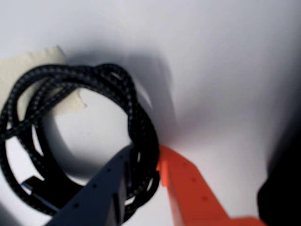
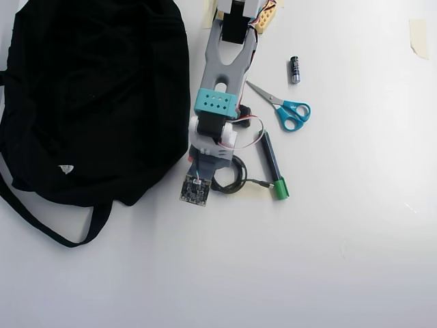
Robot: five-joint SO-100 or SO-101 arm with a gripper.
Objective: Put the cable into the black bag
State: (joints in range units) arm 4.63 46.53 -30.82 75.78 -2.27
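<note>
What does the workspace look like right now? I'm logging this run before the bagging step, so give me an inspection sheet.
Surface: white tabletop, with beige tape pieces.
Job's things: coiled braided black cable lies on the table, outside the large floppy black fabric bag, which lies to its left in the overhead view.
Clutter: blue-handled scissors, small dark battery, dark marker with green cap.
Grippers: gripper has one dark and one orange finger straddling the coil's strands; whether clamped cannot be told.
Cables: red and white arm wiring.
Surroundings: nothing seen.
</note>
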